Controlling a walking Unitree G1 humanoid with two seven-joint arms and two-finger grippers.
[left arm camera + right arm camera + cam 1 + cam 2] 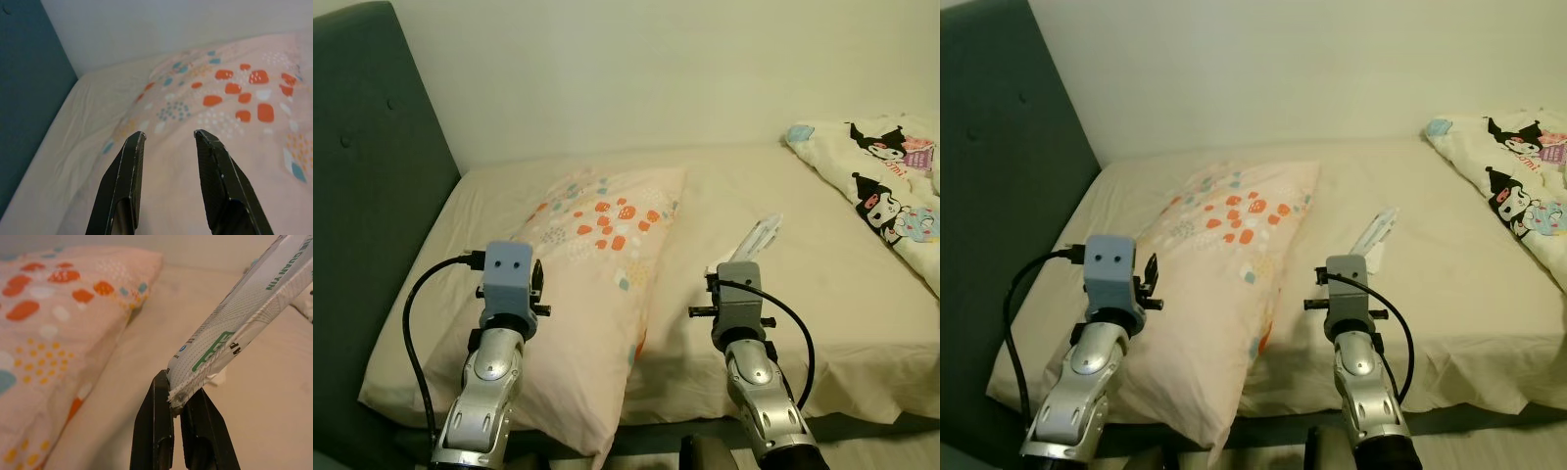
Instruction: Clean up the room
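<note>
Over the bed, right gripper clamping probably a wrapper

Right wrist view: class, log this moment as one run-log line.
right gripper: shut on wrapper | left gripper: open over pillow | bed

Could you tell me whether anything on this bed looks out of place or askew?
A white packet with green print is litter on a bed; the right pincer grips its torn end. The patterned pillow lies diagonally, and the cartoon blanket is bunched at the right side.

Silver jointed arms, grey wrist boxes, looping black cables, black-fingered grippers
</note>
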